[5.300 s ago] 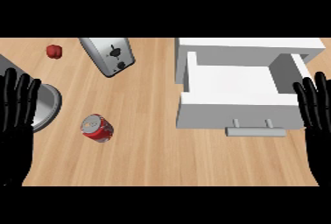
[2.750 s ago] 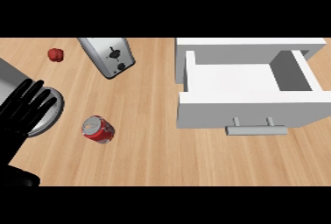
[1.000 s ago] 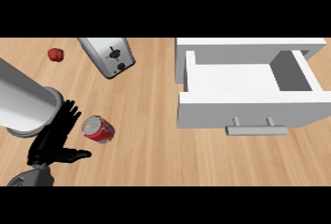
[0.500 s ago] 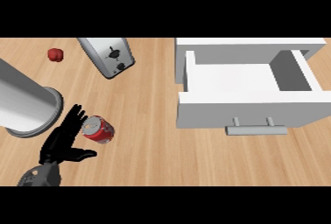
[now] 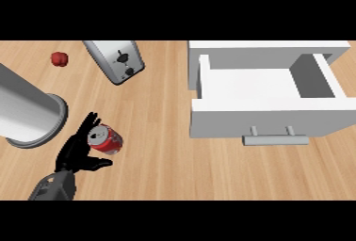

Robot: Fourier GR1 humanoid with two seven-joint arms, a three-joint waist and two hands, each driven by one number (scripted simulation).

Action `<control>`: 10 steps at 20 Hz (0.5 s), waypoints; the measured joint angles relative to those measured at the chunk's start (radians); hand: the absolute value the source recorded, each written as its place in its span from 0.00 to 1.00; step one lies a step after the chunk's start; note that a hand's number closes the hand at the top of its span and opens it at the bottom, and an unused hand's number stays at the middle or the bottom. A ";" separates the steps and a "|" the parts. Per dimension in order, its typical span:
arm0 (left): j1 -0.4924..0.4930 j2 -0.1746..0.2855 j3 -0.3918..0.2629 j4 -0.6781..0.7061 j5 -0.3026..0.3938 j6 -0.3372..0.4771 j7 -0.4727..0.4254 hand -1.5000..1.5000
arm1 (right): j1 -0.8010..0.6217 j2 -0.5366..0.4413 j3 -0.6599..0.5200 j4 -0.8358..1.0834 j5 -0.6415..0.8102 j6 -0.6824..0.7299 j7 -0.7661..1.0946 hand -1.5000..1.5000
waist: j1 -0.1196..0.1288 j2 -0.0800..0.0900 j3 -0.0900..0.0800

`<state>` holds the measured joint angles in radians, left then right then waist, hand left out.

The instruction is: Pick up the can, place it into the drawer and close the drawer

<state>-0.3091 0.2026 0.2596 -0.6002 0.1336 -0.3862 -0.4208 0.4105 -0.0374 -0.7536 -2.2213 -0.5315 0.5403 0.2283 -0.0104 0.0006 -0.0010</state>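
Observation:
A red can point(image 5: 106, 140) with a silver top stands upright on the wooden counter at the lower left. My left hand point(image 5: 76, 152) is right beside it on its left, fingers straight and pointing up along the can, thumb stretched out below it. The hand is open and nothing is held. The white drawer point(image 5: 268, 117) stands pulled out at the right, its inside bare, with a grey handle point(image 5: 275, 140) on its front. My right hand shows nowhere.
A large grey cylinder point(image 5: 24, 113) stands at the left, close above my left hand. A silver toaster point(image 5: 115, 60) lies at the back, and a small red object point(image 5: 60, 58) sits to its left.
My left hand has moved right and slightly down to the can's left side, with the thumb now under the can. The can and drawer have not moved.

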 measured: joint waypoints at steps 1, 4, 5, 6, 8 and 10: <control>-0.003 -0.008 0.002 0.002 0.006 0.005 0.002 0.00 | 0.007 0.003 -0.008 -0.005 -0.012 0.007 0.003 0.00 | 0.000 0.000 0.000; -0.029 -0.011 0.011 0.050 0.021 -0.005 -0.005 1.00 | -0.001 0.001 -0.010 -0.015 -0.020 0.011 0.025 0.00 | 0.000 0.000 0.000; -0.038 -0.012 0.013 0.050 0.029 -0.013 0.005 1.00 | 0.004 0.008 -0.012 -0.022 -0.024 0.014 0.027 0.00 | 0.001 0.000 0.000; -0.044 -0.013 0.012 0.068 0.030 -0.028 -0.011 1.00 | -0.002 0.015 -0.003 -0.012 -0.010 0.014 0.016 0.00 | 0.000 0.000 0.000; -0.065 -0.026 0.007 0.079 0.036 -0.043 0.000 1.00 | 0.012 0.017 0.001 -0.016 -0.017 0.016 0.014 0.00 | -0.001 0.000 0.001; -0.069 -0.027 0.001 0.073 0.048 -0.078 0.020 1.00 | 0.010 0.024 0.014 -0.035 -0.006 0.001 0.026 0.00 | 0.001 0.000 0.001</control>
<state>-0.3780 0.1760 0.2603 -0.5267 0.1812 -0.4645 -0.4010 0.4206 -0.0131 -0.7393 -2.2565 -0.5380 0.5411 0.2546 -0.0094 0.0003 -0.0004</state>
